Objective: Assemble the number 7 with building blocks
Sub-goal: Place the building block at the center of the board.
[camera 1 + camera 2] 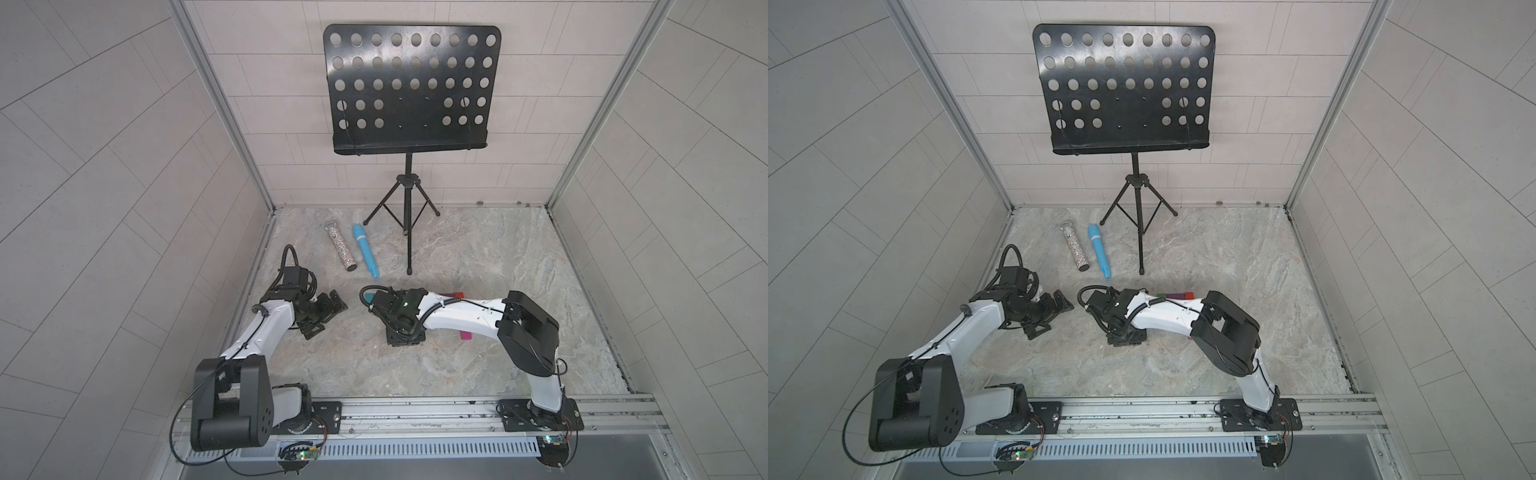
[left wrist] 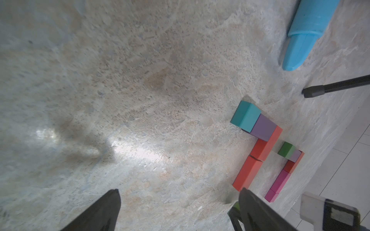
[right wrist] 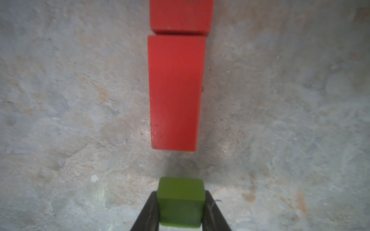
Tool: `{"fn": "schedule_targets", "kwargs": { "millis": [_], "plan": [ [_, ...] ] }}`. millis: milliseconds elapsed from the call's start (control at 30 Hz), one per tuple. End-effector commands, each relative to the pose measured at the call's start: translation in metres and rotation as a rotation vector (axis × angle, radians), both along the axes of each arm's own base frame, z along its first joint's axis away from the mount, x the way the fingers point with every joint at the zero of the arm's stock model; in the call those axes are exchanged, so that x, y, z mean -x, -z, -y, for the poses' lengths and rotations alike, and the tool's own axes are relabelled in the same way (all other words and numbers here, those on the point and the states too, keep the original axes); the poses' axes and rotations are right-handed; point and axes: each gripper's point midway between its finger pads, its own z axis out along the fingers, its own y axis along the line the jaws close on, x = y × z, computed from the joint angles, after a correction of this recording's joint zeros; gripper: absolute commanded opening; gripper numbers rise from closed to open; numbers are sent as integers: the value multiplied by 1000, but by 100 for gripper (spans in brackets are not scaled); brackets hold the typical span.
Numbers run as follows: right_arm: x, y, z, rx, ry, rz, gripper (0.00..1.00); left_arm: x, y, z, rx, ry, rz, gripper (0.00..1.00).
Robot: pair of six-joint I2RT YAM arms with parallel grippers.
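**Right gripper (image 3: 180,193) clamped on a green square block (image 3: 181,206) at the foot of a 7 laid out in blocks.**

The green square block sits just short of the free end of the long red block (image 3: 176,92), in line with it, with a narrow strip of marbled tabletop (image 3: 60,100) between them. I cannot tell whether it touches the tabletop. A second red block (image 3: 181,16) butts against the long red block's far end. Past that, in the left wrist view, a purple block (image 2: 264,127) and a teal block (image 2: 245,116) turn off sideways. Beside the long red block, but apart from it, runs a separate line of blocks from a second green block (image 2: 286,149) down to a magenta block (image 2: 280,181). The left gripper (image 2: 179,190) is off to one side of the long red block, its jaws wide apart and holding nothing. A blue microphone (image 2: 306,34) lies beyond the teal block.
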Motion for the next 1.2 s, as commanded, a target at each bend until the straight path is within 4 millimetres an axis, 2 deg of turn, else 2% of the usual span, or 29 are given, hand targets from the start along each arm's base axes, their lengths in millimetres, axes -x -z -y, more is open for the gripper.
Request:
{"fn": "schedule_targets", "kwargs": {
  "millis": [0,233,533,667,833,1167],
  "plan": [
    [-1,1,-5,2,15,1,30,2,3,-1,-11,1,-6,100],
    [0,8,-3,17,21,-7,31,2,3,0,-10,3,-6,100],
    [-1,9,-5,21,24,-5,44,2,4,-1,-13,2,-7,100],
    [-2,1,-4,17,23,13,48,2,3,-1,-17,1,-3,100],
    [3,-9,-2,17,13,24,47,2,2,-2,-19,0,-2,100],
    [6,1,0,38,13,6,43,2,3,-2,-22,-1,-4,100]
  ]
}}
